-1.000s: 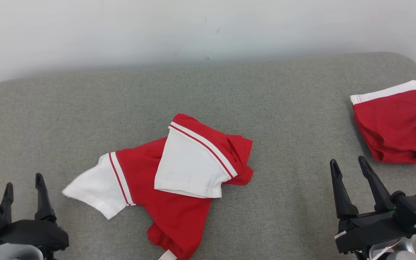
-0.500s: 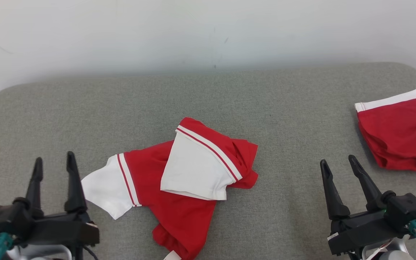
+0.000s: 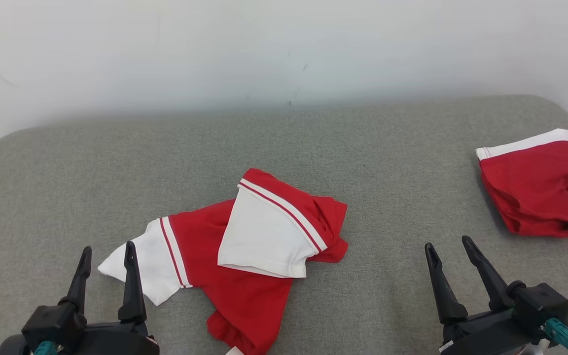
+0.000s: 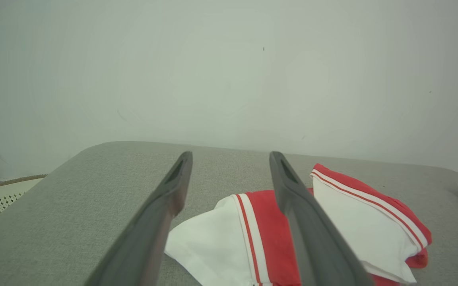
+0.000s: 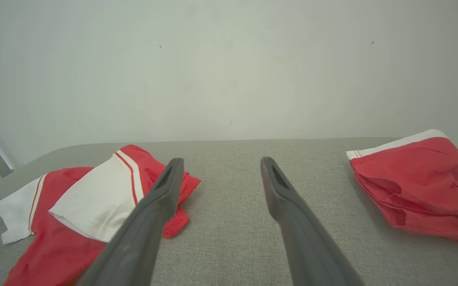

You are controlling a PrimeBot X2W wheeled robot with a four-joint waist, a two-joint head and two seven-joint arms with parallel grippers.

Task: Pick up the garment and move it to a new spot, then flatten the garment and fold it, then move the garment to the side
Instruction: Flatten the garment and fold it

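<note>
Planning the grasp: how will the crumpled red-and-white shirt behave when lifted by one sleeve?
Probably floppy: the shirt lies creased, a white sleeve folded over its red body. Likely light: fabric looks thin. It should sag when lifted.

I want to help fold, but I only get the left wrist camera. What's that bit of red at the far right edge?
Observer: A second red garment with a white band. It lies on the grey cushion, apart from the red-and-white shirt, on the robot's right.
Operator: Where's the other gripper?
Observer: The right gripper is open and points at bare cushion between the two garments, touching neither.
Operator: I can't see the shirt's near end. What's there?
Observer: The red body bunches up there, with a small white tag at its tip.
</note>
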